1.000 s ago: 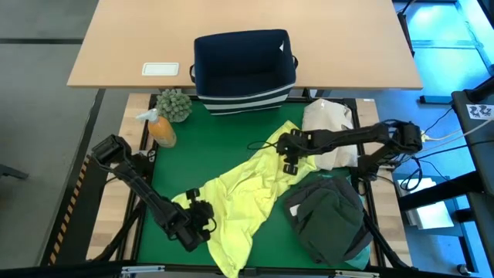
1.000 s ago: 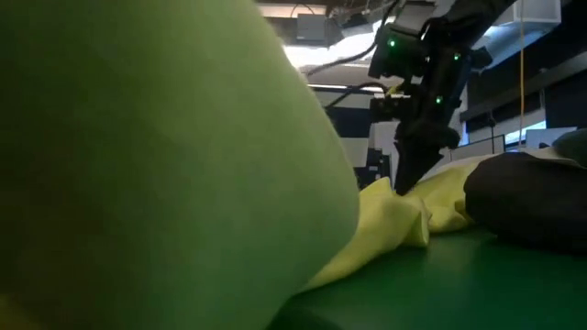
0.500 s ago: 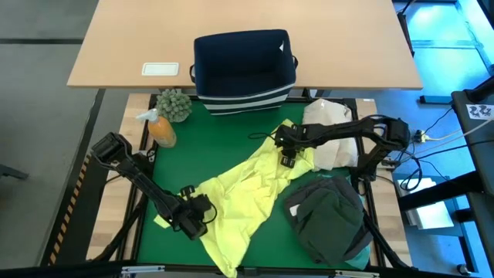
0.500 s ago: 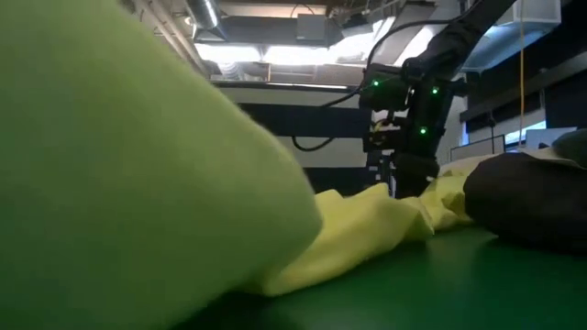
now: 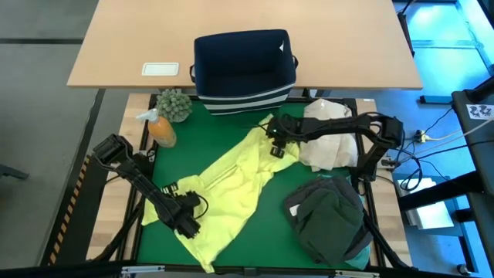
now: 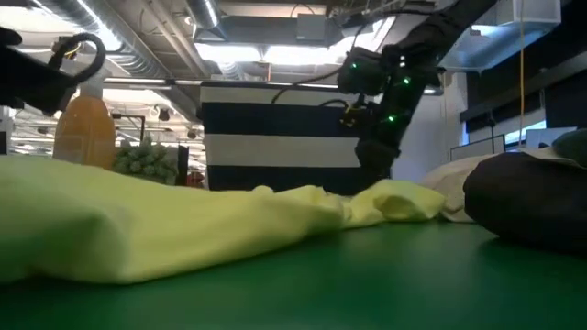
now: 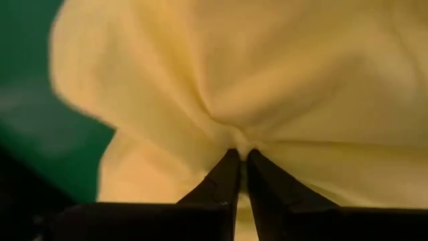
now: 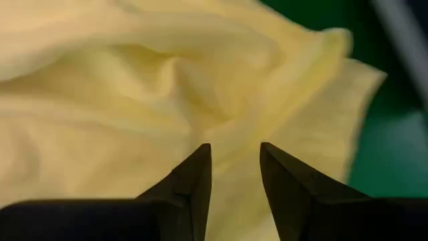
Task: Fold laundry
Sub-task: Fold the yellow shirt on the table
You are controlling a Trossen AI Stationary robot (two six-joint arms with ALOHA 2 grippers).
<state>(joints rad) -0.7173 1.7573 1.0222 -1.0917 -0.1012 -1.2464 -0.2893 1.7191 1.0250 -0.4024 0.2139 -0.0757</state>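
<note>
The bright yellow-green shirt point(image 5: 231, 181) lies stretched slantwise over the green mat, from the near left to the far right, and it is low and flat in the low view point(image 6: 183, 229). My left gripper point(image 5: 184, 218) is at the shirt's near-left end and is shut on it point(image 7: 239, 155). My right gripper point(image 5: 275, 143) is at the shirt's far end, with cloth between its fingers point(image 8: 234, 150). A pile of dark grey and olive garments point(image 5: 328, 220) rests on the mat at the near right. My left gripper pinches a gathered bit of the shirt point(image 7: 235, 137) between its two fingertips, near the shirt's near-left edge. The fingers point steeply down from above. Creases run into the pinch, and the cloth around it lies on the mat. My right gripper has a thick fold at the shirt's far end point(image 8: 234, 164) between its two fingers, which stand a little apart. The fingers slant down from the table's right side. The cloth around the hold lies low on the mat.
A navy bin with a striped base point(image 5: 245, 66) stands at the far edge. A cream cloth bundle point(image 5: 328, 135) lies just right of my right gripper. An orange bottle point(image 5: 160, 130) and a green bunch point(image 5: 174, 104) stand at the far left. Bare mat point(image 5: 201, 139) shows far left of the shirt.
My right gripper has gone toward the far edge and a little left, drawing the shirt's far end with it. My left gripper has gone toward the left edge and has tipped to point more steeply down. The shirt's raised near part has sunk onto the mat, and the shirt is spread out longer.
</note>
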